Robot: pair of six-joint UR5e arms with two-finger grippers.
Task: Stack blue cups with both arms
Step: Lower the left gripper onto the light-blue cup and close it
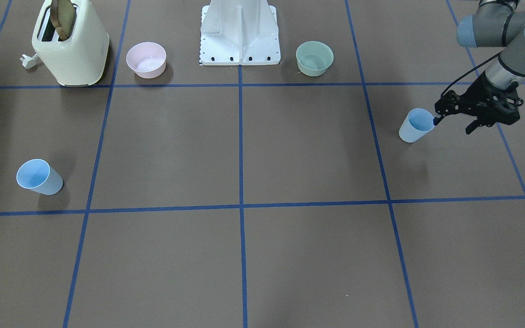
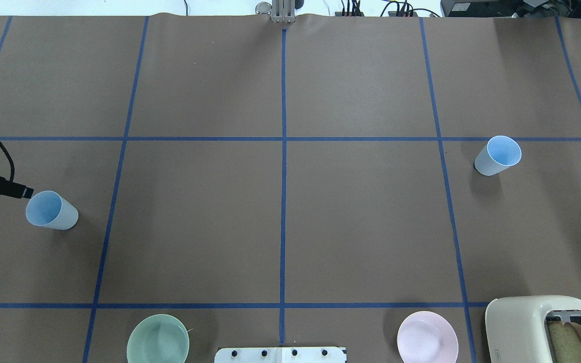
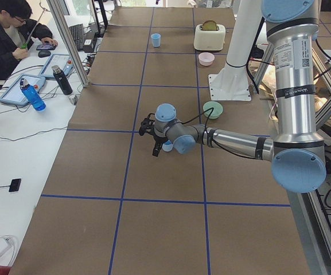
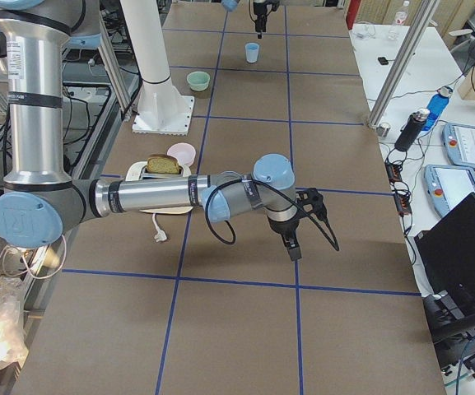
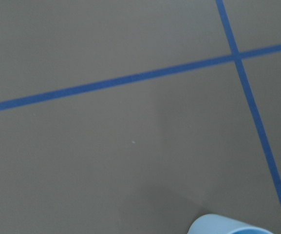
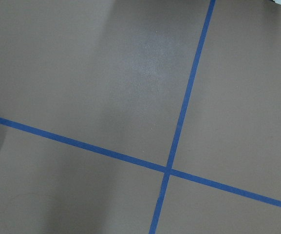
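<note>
The opening step is judged to be in hand: the small light-blue tapered plastic cup (image 1: 416, 125), standing upright well out to the robot's left of the white fixed pedestal (image 1: 239, 34) and forward of it, is being lined up for a grasp by the left gripper (image 1: 452, 125). The jaws are being held apart with nothing gripped; one fingertip (image 1: 436, 120) is just at the cup's rim, the other on the side away from the cup. The next move is judged to call for the jaws being brought around the cup wall and closed gently, since so light a tumbler could be tipped. The left arm (image 1: 508, 59) is being held stretched outward and low, wrist angled down. The second light-blue cup (image 1: 39, 176) is standing upright far to the pedestal's other side. The right gripper (image 4: 291, 243) is being held pointing down above the brown table (image 1: 308, 150), apart from that cup, and it is wide open.
</note>
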